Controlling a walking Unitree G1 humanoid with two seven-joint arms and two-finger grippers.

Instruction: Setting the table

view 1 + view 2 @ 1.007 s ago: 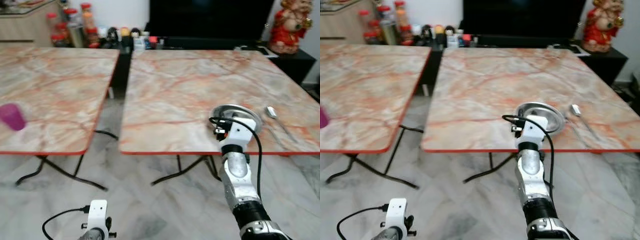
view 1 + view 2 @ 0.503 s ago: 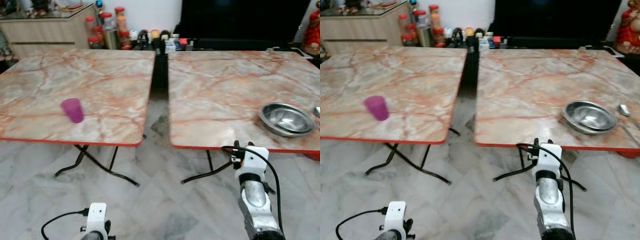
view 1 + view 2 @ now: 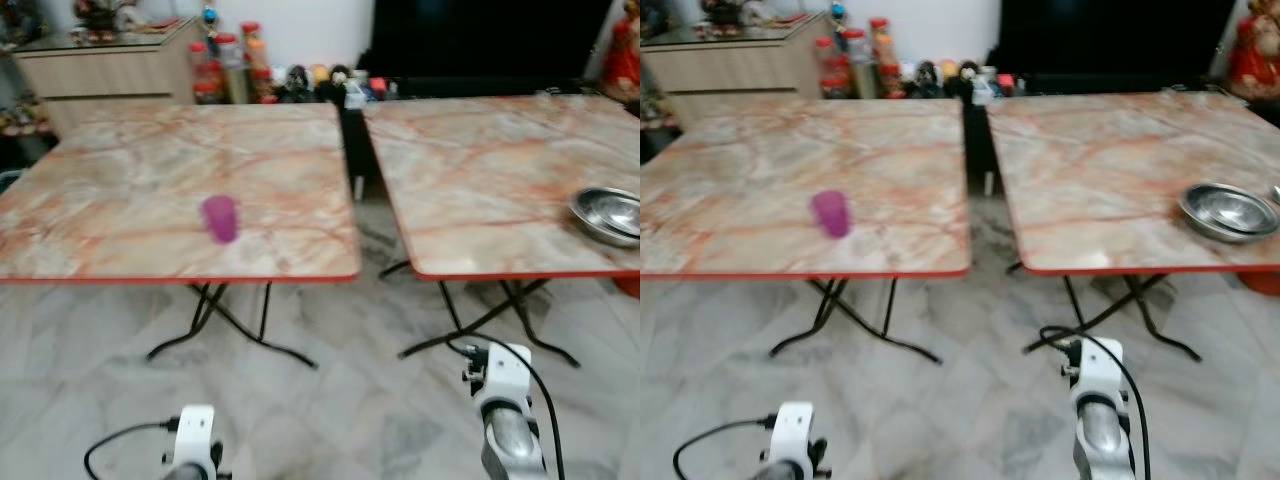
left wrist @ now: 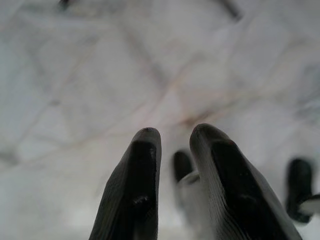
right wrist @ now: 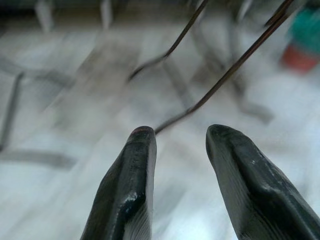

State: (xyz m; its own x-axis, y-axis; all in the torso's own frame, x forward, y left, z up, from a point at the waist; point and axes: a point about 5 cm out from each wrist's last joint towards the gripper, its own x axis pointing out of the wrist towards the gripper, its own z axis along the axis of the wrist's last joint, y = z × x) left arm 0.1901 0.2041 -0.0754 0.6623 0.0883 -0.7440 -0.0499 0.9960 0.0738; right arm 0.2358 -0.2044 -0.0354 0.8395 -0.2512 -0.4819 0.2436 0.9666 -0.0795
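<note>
Nearest, both arms hang low over the marble floor (image 3: pixel 330 420). The left pincer (image 4: pixel 172 137) is parted by a narrow gap, empty; the right pincer (image 5: pixel 177 137) is released wider, with dark counter legs (image 5: pixel 215 82) beyond it — a detail the wrist view gives. Farther off, a purple cup (image 3: pixel 220 217) stands on the left counter (image 3: pixel 120 190), a steel bowl (image 3: pixel 1228 211) on the right counter (image 3: pixel 1110 170).

Even, soft daylight fills the room, and no hard shadows fall on the pale marble floor (image 3: pixel 330 420). Both head views are slightly smeared by motion, most at the far clutter. The counter (image 3: pixel 810 170) tops show a mild sheen. The wrist views are heavily blurred in the background; the black fingers (image 5: pixel 127 190) sit in fairly sharp focus, glossy with dull highlights.
</note>
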